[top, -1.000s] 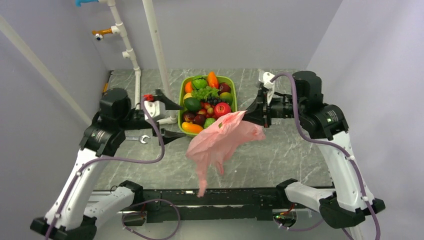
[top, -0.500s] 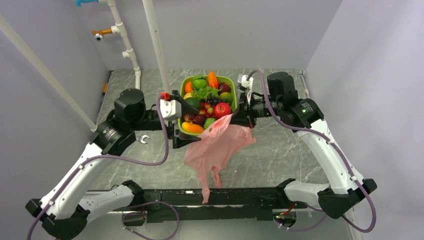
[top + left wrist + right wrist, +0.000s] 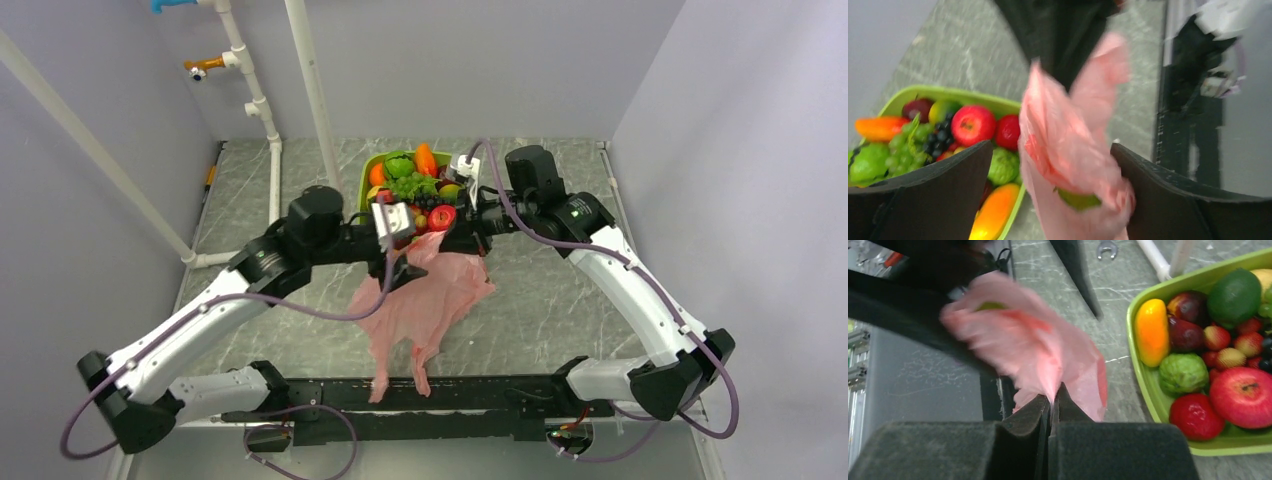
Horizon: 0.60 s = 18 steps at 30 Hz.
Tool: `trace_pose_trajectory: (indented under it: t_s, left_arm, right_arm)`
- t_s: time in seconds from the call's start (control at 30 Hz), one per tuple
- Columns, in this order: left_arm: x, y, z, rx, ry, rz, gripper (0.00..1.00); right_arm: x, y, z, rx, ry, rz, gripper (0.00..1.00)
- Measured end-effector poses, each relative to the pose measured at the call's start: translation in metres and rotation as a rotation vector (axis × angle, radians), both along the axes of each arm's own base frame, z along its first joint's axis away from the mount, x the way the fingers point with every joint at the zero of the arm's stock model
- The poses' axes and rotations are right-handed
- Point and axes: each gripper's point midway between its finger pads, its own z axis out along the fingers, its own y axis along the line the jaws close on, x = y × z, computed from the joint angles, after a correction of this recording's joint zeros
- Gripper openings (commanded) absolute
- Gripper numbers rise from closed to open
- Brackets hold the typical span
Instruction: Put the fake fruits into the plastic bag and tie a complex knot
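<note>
The bag [image 3: 430, 295] is held up just off the near side of the tray [image 3: 948, 92]. A fold of its upper edge is pinched between the pressed-together fingers of the right gripper [image 3: 1050, 402], so the rest is let hang down toward the table [image 3: 570, 300] in front of the tray. It is judged to be lifted this way so that its mouth can be found and drawn apart. The left gripper [image 3: 1050, 150] is spread wide beside the tray's near rim, and the raised part of the bag is seen between its two fingers without being squeezed by either; a second hold opposite the first seems to be intended. The fruits [image 3: 415, 185] are seen piled in the tray. A greenish patch shows through the bag in the left wrist view, but it is too blurred for a fruit inside to be made out. The handles [image 3: 420, 375] dangle loose, well nearer than the tray, and nothing has been tied; filling is judged to be barely begun, if at all
</note>
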Motion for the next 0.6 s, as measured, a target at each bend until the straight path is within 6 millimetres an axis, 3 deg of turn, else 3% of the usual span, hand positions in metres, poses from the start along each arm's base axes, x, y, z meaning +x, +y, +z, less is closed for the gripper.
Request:
trace_pose_trajectory:
  t_s: [0.03, 0.07, 0.1, 0.13, 0.23, 0.27, 0.4, 0.5, 0.6]
  left_arm:
    - [0.009, -0.003, -0.009, 0.025, 0.017, 0.029, 0.51]
    - [0.019, -0.004, -0.021, 0.058, 0.035, 0.062, 0.25]
    - [0.025, -0.004, -0.031, 0.082, 0.064, 0.085, 0.06]
    - [0.029, -0.001, -0.037, 0.095, 0.091, 0.101, 0.0]
    - [0.042, 0.021, -0.043, 0.068, 0.173, 0.153, 0.0]
    - [0.045, 0.032, -0.042, 0.042, 0.208, 0.175, 0.0]
    - [0.038, 0.051, -0.037, -0.053, 0.281, 0.195, 0.0]
    - [0.023, 0.048, -0.034, -0.1, 0.336, 0.153, 0.0]
    - [0.02, 0.044, -0.033, -0.122, 0.384, 0.127, 0.0]
  right_arm:
    - [-0.003, 0.002, 0.0, 0.004, -0.003, 0.015, 0.04]
    - [-0.006, 0.003, 0.001, 0.008, -0.006, 0.029, 0.14]
    - [-0.008, 0.003, 0.001, 0.01, -0.007, 0.041, 0.35]
    - [-0.009, 0.002, 0.0, 0.009, -0.005, 0.044, 0.54]
    - [-0.004, -0.012, -0.003, 0.0, -0.002, 0.023, 0.96]
    - [0.0, -0.019, -0.005, -0.009, -0.009, 0.005, 0.99]
    - [-0.003, -0.042, -0.03, -0.057, -0.035, -0.048, 1.0]
    - [-0.023, -0.054, -0.059, -0.097, -0.024, -0.059, 1.0]
    - [-0.027, -0.054, -0.074, -0.118, -0.069, -0.067, 1.0]
